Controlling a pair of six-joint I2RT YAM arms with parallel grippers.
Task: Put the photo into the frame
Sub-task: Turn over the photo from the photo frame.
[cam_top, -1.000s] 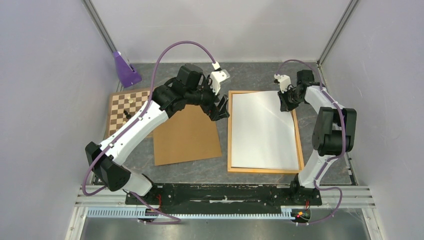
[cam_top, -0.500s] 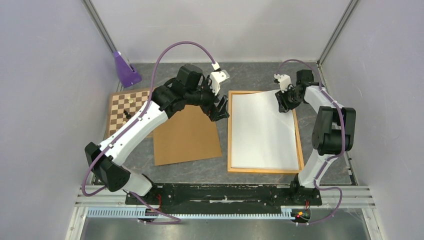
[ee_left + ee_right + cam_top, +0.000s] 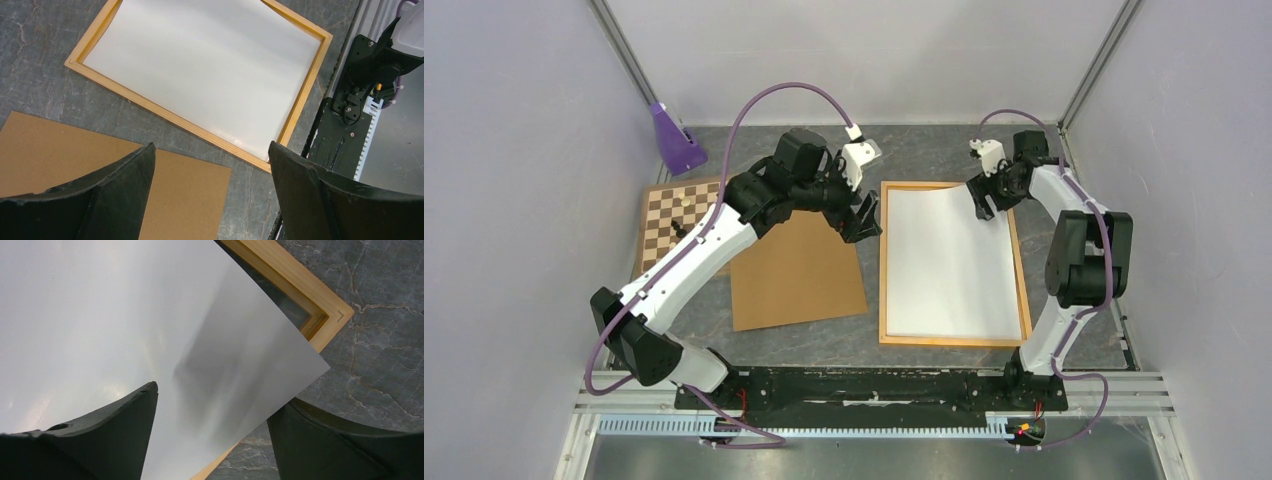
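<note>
The photo (image 3: pixel 944 260) lies white side up inside the light orange wooden frame (image 3: pixel 883 300) on the right half of the table. My right gripper (image 3: pixel 982 205) is open at the photo's far right corner. In the right wrist view that corner of the photo (image 3: pixel 125 315) hangs a little above the frame (image 3: pixel 295 285), between the parted fingers of the right gripper (image 3: pixel 215 400); nothing grips it. My left gripper (image 3: pixel 864 215) hovers open and empty just left of the frame's far left corner. Its wrist view shows the left gripper (image 3: pixel 211 150), photo (image 3: pixel 200 65) and frame (image 3: pixel 150 107).
A plain brown backing board (image 3: pixel 794 270) lies left of the frame, also under my left gripper (image 3: pixel 50 150). A brown-and-white chessboard (image 3: pixel 669 220) with a few pieces sits at the far left. A purple object (image 3: pixel 674 140) stands in the back left corner.
My right gripper has opened and let go of the photo's far right corner, then drawn slightly back. The left arm has stayed put.
</note>
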